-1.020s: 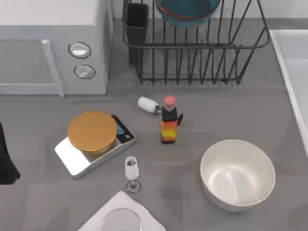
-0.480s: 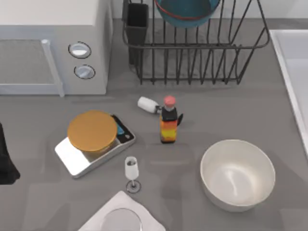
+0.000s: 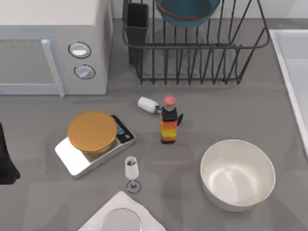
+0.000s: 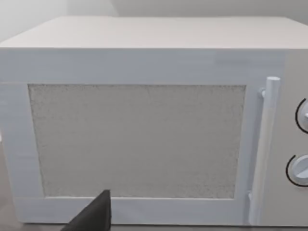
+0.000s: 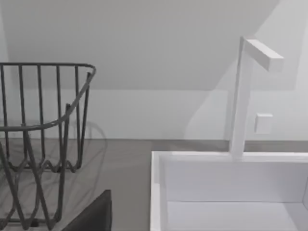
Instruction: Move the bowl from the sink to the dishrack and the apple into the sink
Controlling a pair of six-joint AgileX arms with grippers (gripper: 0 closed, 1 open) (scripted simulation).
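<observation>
While the right pincer (image 5: 93, 212) hangs low between the dishrack (image 5: 44, 124) and the sink (image 5: 156, 191), I cannot tell how it is set, and the same goes for the left pincer (image 4: 92, 214), parked facing the microwave (image 4: 137, 139) at the tabletop's left edge. Outward from the right pincer, thin black wire curves up on one side and a hard, raised white rim runs along the other. I judge a careless sweep could hook the wire and drag the rack, or knock against the rim or the square-section faucet (image 5: 242, 98). The bowl (image 3: 185, 11), smooth teal with an orange-red band, sits inside the dishrack at the far edge, so a jolt to the rack might rock it among the uprights. Whether the apple has reached the sink I cannot tell. A glossy, roundish fruit would likely slip in a shallow grip or roll once it is released. Farther out on the matte grey tabletop (image 3: 231, 110), the tall, narrow red-capped bottle (image 3: 168, 122) and the stemmed glass (image 3: 132, 173) look easy to topple. The wide white bowl (image 3: 237, 174) looks stable.
</observation>
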